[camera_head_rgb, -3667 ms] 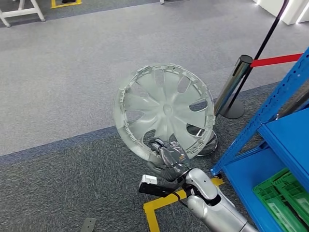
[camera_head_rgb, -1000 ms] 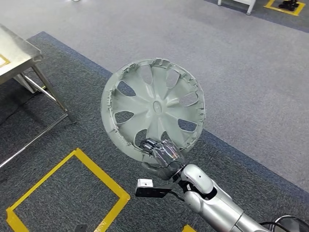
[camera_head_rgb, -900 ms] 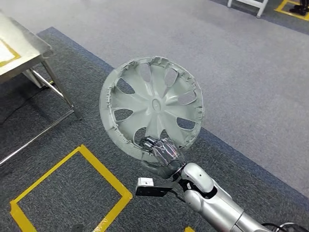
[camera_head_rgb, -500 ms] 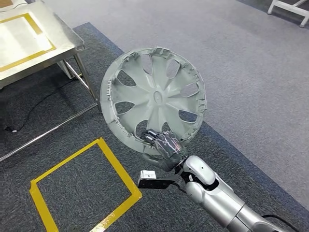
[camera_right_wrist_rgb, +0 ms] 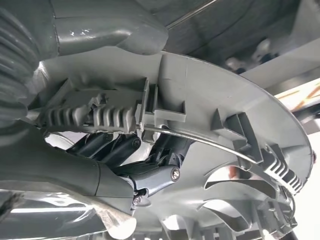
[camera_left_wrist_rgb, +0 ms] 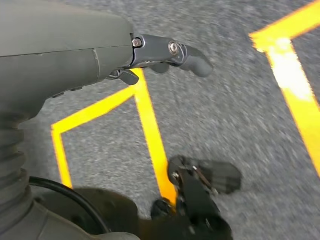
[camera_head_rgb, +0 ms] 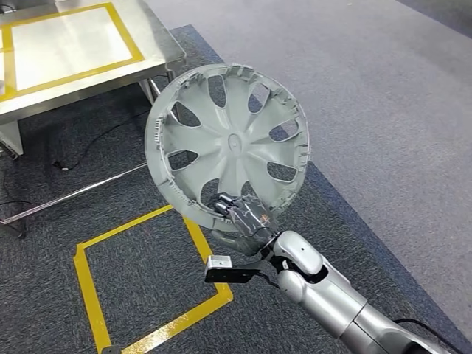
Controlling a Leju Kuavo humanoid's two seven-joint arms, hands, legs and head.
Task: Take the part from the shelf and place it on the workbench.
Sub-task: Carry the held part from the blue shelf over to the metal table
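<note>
The right hand (camera_head_rgb: 245, 225) grips one grey hubcap (camera_head_rgb: 227, 144) by its lower rim, fingers (camera_right_wrist_rgb: 151, 177) hooked through a spoke opening and thumb pressed on the rim's outer edge. The hubcap stands tilted above the hand, held in the air over dark carpet, near the corner of one steel desk (camera_head_rgb: 158, 55) marked with a yellow rectangle. One yellow taped square (camera_head_rgb: 89, 295) lies on the floor below. The left hand (camera_left_wrist_rgb: 166, 52) hangs over the floor, its fingers apart, holding nothing.
</note>
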